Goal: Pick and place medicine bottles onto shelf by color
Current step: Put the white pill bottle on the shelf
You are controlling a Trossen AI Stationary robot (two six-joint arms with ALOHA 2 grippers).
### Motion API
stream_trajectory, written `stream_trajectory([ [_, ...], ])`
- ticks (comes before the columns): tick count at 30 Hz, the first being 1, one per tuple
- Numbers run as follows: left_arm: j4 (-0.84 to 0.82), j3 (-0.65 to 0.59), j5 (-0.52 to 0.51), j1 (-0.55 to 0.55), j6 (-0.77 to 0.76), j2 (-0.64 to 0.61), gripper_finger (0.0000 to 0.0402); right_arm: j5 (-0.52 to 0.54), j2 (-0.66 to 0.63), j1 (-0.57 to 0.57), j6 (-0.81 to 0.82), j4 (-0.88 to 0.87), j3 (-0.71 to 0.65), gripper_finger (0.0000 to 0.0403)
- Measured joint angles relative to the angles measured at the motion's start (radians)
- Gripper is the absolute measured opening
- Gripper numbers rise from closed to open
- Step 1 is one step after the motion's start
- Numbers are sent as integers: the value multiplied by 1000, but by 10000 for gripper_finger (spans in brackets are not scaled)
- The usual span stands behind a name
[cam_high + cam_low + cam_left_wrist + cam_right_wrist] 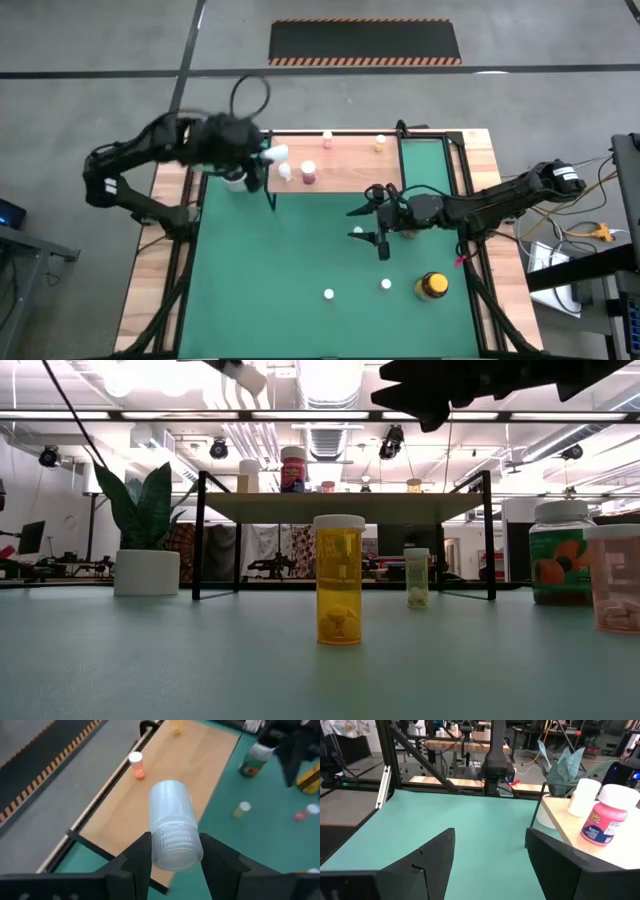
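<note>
The small white plastic bottle with the ribbed white cap (172, 832) in your left gripper (172, 851) looks light and rigid, with a smooth round wall that could roll or slip if you pinch it off-centre; you have it across the cap end, which I judge a fair hold as long as the squeeze stays even. The two dark fingers are closed snugly on it, one on each side, and the bottle hangs above the low light-wood shelf on thin black legs (340, 165), at its left end. On that shelf stand another white bottle (583, 796) and a pink bottle with a white cap (607, 821) side by side, with a small orange-bodied one (136, 764) and a yellowish one (379, 144) farther along towards the right end. Your right gripper (487, 857) hovers in front of the shelf over the green mat (300, 270) with its fingers spread wide and nothing between them. Well in front of the shelf, the dark yellow-lidded jar (432, 286) and two tiny white-capped bottles (329, 294) still wait on the mat.
</note>
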Motion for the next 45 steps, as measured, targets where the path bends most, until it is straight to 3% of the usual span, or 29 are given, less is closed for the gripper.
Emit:
stream_trajectory([
  [9, -166, 235, 230, 365, 291, 277, 128, 0, 25, 0, 26, 1, 0, 233],
  [15, -340, 339, 238, 485, 366, 459, 128, 0, 46, 0, 26, 1, 0, 233],
  [25, -353, 351, 287, 490, 416, 585, 128, 1, 58, 0, 22, 1, 0, 233],
  [45, -353, 336, 313, 432, 382, 599, 128, 1, 58, 0, 7, 0, 0, 233],
])
